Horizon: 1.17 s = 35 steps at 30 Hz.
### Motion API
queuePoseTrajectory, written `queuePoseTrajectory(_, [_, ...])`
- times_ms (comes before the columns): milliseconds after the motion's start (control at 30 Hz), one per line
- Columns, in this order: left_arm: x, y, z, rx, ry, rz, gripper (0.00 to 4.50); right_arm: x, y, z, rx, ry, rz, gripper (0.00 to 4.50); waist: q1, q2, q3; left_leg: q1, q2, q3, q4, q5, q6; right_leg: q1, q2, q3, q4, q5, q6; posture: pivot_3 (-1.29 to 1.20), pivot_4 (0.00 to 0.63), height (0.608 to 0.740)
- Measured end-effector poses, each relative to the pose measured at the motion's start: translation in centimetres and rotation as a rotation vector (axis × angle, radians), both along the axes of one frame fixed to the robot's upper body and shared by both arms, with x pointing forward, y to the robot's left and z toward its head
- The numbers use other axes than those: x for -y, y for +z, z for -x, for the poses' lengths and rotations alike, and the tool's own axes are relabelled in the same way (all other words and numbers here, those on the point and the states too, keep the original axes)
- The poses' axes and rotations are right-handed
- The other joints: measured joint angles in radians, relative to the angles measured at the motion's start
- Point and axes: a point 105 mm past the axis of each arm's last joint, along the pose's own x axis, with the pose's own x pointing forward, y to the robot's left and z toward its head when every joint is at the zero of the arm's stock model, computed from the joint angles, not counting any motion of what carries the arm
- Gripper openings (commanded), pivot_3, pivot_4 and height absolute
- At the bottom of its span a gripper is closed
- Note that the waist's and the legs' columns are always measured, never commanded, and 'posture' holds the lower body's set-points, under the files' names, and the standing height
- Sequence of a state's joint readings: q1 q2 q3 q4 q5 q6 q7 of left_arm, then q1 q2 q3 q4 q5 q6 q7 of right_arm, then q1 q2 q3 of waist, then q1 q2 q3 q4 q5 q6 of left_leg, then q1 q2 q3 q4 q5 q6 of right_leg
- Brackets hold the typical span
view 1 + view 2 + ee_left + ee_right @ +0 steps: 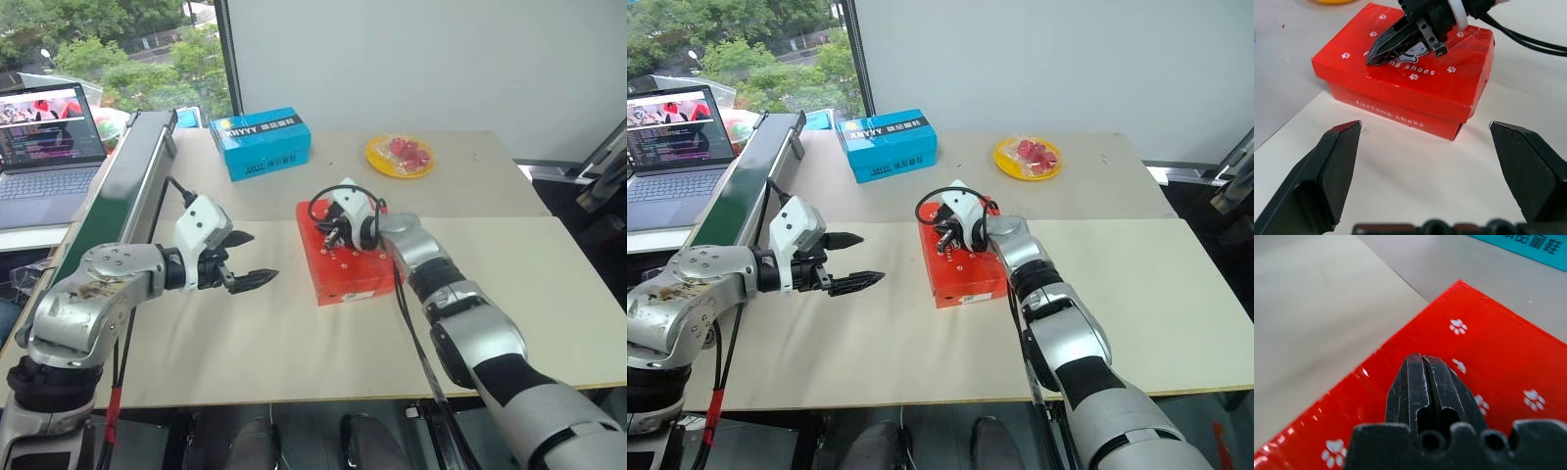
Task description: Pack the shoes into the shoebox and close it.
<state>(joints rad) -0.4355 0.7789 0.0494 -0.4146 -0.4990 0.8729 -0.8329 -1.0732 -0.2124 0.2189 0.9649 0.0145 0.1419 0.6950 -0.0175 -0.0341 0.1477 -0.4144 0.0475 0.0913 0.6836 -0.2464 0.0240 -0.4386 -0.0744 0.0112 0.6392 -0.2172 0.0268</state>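
The right end effector (326,233), its two black fingers pressed together, rested its tips on the closed lid of the orange-red rectangular cardboard shoebox (345,262) with white paw prints. At nine o'clock from this box, the left end effector (247,258) hovered with fingers spread wide, holding nothing. The box lay near the middle of the beige tabletop (294,343); a blue cardboard box (261,142) stood at eleven o'clock.
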Motion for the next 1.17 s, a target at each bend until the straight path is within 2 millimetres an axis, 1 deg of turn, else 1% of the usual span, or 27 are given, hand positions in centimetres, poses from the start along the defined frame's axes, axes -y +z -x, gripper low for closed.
queuePoseTrajectory(67, [0.2,0.2,-0.3,0.014,-0.009,0.005,4.50,0.9,0.2,0.0,0.004,-0.022,-0.032,0.83,0.002,0.000,0.000,0.000,0.000,0.000,0.000,0.000,0.000,0.000,0.000,0.000,0.000,0.000,0.000,0.00,0.150,0.740])
queuePoseTrajectory(100, [0.3,0.2,-0.4,0.018,-0.013,0.005,4.50,1.3,0.5,0.1,0.005,-0.032,-0.040,1.20,0.002,0.000,0.000,0.000,0.000,0.000,0.000,0.000,0.000,0.000,0.000,0.000,0.000,0.000,0.000,0.00,0.150,0.740])
queuePoseTrajectory(200, [1.4,-0.1,-0.6,0.061,-0.069,0.005,4.50,4.9,3.2,1.0,0.101,-0.077,-0.053,2.22,0.010,0.001,0.000,-0.002,-0.001,0.000,0.000,0.000,0.001,-0.001,-0.001,-0.001,0.000,0.000,0.000,0.00,0.150,0.740])
queuePoseTrajectory(233, [1.8,-0.3,-0.6,0.074,-0.082,0.013,4.50,6.2,4.2,1.3,0.126,-0.103,-0.053,2.63,0.011,0.001,0.000,-0.002,-0.001,0.000,0.000,-0.001,0.001,-0.001,-0.001,0.000,-0.001,0.000,0.000,0.00,0.150,0.740])
queuePoseTrajectory(300, [2.4,-0.3,-0.8,0.105,-0.095,0.044,4.50,8.7,5.4,2.3,0.163,-0.156,-0.042,3.28,0.013,0.001,0.000,-0.002,-0.001,0.000,0.000,-0.001,0.002,0.000,-0.001,0.000,-0.001,0.000,0.000,0.00,0.150,0.740])
queuePoseTrajectory(367, [2.6,-0.5,-1.1,0.124,-0.091,0.050,4.50,10.6,5.7,3.4,0.176,-0.198,-0.037,3.94,0.012,0.000,0.000,-0.001,-0.001,0.001,0.000,-0.001,0.002,0.000,-0.001,0.000,-0.002,0.000,0.000,0.00,0.150,0.740])
queuePoseTrajectory(400, [2.5,-0.7,-1.2,0.137,-0.085,0.047,4.50,11.6,5.5,4.0,0.174,-0.218,-0.033,4.29,0.012,0.000,0.000,0.000,-0.001,0.001,0.000,-0.001,0.002,0.000,-0.001,0.000,-0.002,0.000,0.000,0.00,0.150,0.740])
queuePoseTrajectory(433, [2.3,-0.9,-1.4,0.145,-0.076,0.047,4.50,12.7,5.0,4.6,0.160,-0.250,-0.038,4.44,0.009,0.000,0.000,0.001,-0.001,0.001,0.000,-0.001,0.002,0.001,-0.001,0.001,-0.007,0.000,0.000,0.00,0.150,0.740])
queuePoseTrajectory(533, [2.1,-2.1,-1.9,0.142,-0.047,0.055,4.50,16.4,3.0,6.3,0.115,-0.359,-0.014,4.44,0.008,0.000,0.000,0.000,-0.001,0.001,0.000,-0.001,0.002,0.001,-0.001,0.000,-0.008,0.000,0.000,0.00,0.150,0.740])
queuePoseTrajectory(600, [1.5,-3.1,-2.1,0.134,-0.024,0.053,4.50,18.1,1.6,7.7,0.080,-0.403,-0.038,4.44,0.006,0.000,0.000,0.000,-0.001,0.001,-0.001,-0.001,0.002,0.001,0.000,0.001,-0.009,0.000,0.000,0.00,0.150,0.740])
queuePoseTrajectory(700, [1.0,-4.8,-2.0,0.106,0.008,0.085,4.50,19.8,-0.5,9.3,0.029,-0.464,-0.078,4.44,0.004,0.000,0.000,0.001,-0.001,0.001,-0.001,-0.001,0.002,0.002,-0.001,0.002,-0.009,0.000,0.000,0.00,0.150,0.740])
queuePoseTrajectory(767, [0.4,-6.2,-1.9,0.093,0.044,0.088,4.50,20.7,-1.4,9.9,0.032,-0.512,-0.089,4.44,0.003,0.001,0.000,0.003,-0.001,0.001,-0.001,-0.001,0.002,0.003,-0.001,0.002,-0.009,0.000,0.000,0.00,0.150,0.740])
queuePoseTrajectory(800, [-0.2,-7.4,-1.7,0.075,0.087,0.104,4.50,21.4,-2.0,10.3,0.040,-0.559,-0.087,4.44,0.003,0.001,0.000,0.006,-0.001,0.001,-0.002,-0.001,0.002,0.004,0.000,0.003,-0.009,0.000,0.000,0.00,0.150,0.740])
queuePoseTrajectory(833, [-0.7,-8.4,-1.6,0.061,0.133,0.124,4.50,21.8,-2.7,10.6,0.046,-0.597,-0.082,4.44,0.003,0.001,0.000,0.007,-0.001,0.000,-0.003,-0.001,0.002,0.005,-0.001,0.003,-0.009,0.000,0.000,0.00,0.150,0.740])
queuePoseTrajectory(900, [-1.1,-9.7,-1.5,0.041,0.179,0.136,4.50,21.9,-3.7,10.9,0.044,-0.636,-0.081,4.44,0.004,0.001,0.000,0.007,-0.001,0.000,-0.003,-0.001,0.002,0.005,-0.001,0.003,-0.009,0.000,0.000,0.00,0.150,0.740])
queuePoseTrajectory(967, [-1.4,-9.8,-1.9,0.074,0.251,0.186,4.50,21.7,-4.4,11.1,0.068,-0.667,-0.083,4.44,0.005,0.000,-0.001,0.008,-0.001,-0.001,-0.003,-0.001,0.003,0.007,-0.001,0.003,-0.009,0.000,0.000,0.00,0.150,0.740])
queuePoseTrajectory(1000, [-1.4,-10.0,-2.0,0.087,0.295,0.221,4.50,21.3,-5.2,11.3,0.067,-0.675,-0.093,4.44,0.006,0.000,-0.001,0.009,-0.001,-0.001,-0.003,-0.002,0.003,0.009,-0.001,0.002,-0.011,0.000,0.000,0.00,0.150,0.740])
queuePoseTrajectory(1100, [-1.8,-10.8,-2.0,0.103,0.362,0.241,4.50,21.1,-6.6,11.6,0.056,-0.701,-0.095,4.44,0.006,0.001,-0.002,0.011,-0.001,-0.002,-0.003,-0.002,0.004,0.011,-0.002,0.002,-0.011,0.000,0.000,0.00,0.150,0.740])
queuePoseTrajectory(1167, [-2.1,-13.0,-1.2,0.076,0.416,0.233,4.50,21.1,-7.6,11.8,0.053,-0.732,-0.097,4.44,0.005,0.001,-0.002,0.014,-0.001,-0.002,-0.004,-0.003,0.005,0.014,-0.002,0.002,-0.012,0.000,0.001,0.00,0.150,0.740])
